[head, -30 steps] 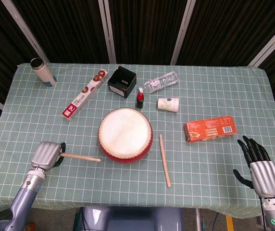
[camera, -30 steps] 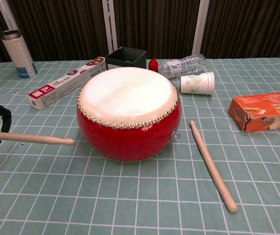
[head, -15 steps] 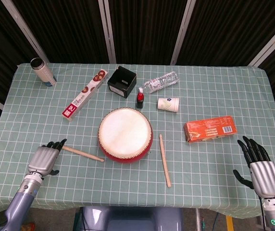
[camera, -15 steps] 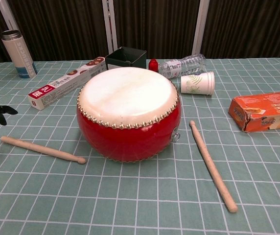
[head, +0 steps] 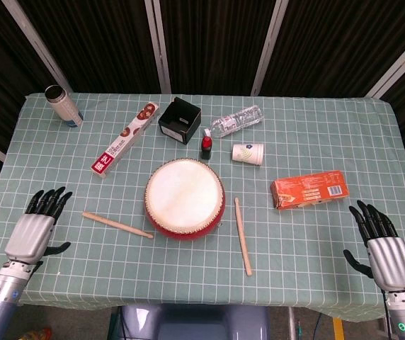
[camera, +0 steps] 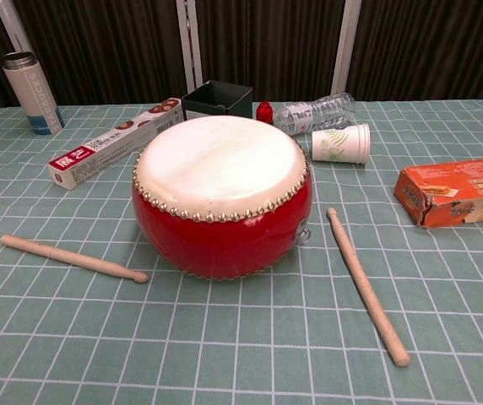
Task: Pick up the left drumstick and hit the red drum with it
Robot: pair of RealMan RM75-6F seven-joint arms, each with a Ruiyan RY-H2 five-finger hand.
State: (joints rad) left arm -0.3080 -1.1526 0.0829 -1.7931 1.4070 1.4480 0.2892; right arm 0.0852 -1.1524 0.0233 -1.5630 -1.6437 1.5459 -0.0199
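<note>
- The left stick (head: 117, 225) is lying flat on the tabletop (head: 316, 241), toward the left part of the front edge, its tip pointing at the drum (head: 184, 198) and sitting just beside the drum's red wall without touching it, as far as the chest view is showing.
- The left robot hand (head: 34, 228) is up above the table near the left front corner, fingers spread and holding nothing, well apart from the stick's butt end.
- The right robot hand (head: 381, 248) is hovering above the table near the right front corner, fingers spread too, holding nothing.
- The stick is looking like plain turned wood: light, stiff and smooth, so it is likely rolling easily on the cloth if nudged sideways.
- It is thin and lying flush on the cloth, so fingers are probably needing to pinch it from both sides.
- The best hold is seeming to be on the thicker butt end, the end away from the drum, leaving the tip free to swing.
- A loose hold is risking the stick twisting on impact; the drum skin is looking taut and springy.
- A second stick (head: 243, 236) is lying right of the drum and is not the one wanted.
</note>
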